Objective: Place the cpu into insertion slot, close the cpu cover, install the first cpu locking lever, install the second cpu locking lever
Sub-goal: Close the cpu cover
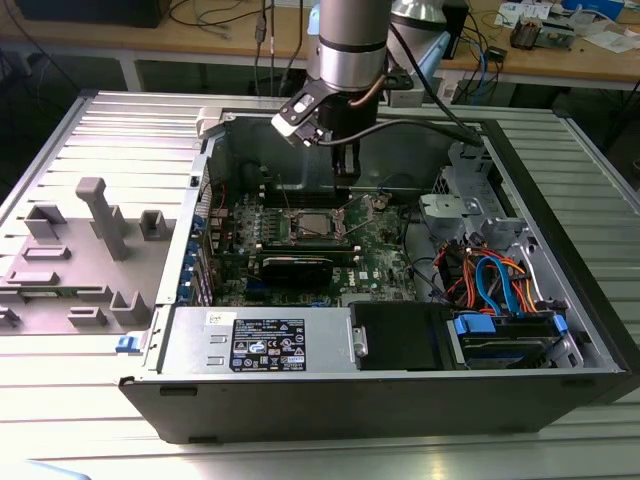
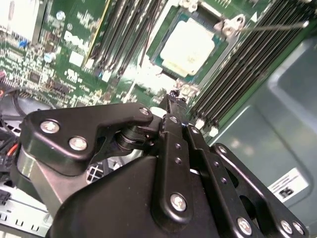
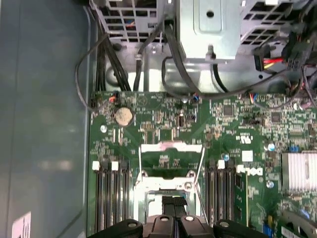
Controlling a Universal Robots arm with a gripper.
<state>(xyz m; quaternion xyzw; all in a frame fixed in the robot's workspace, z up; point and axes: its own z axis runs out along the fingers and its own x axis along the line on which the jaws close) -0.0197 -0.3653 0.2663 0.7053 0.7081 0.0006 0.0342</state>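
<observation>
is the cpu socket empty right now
No, in the second wrist view the cpu lies with its pale metal top up inside the rim of the insertion slot.

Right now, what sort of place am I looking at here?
Probably a robotics lab or workshop test bench: a robot arm reaches into an open desktop computer case lying on a ribbed metal table, and a wooden workbench behind carries cables.
</observation>
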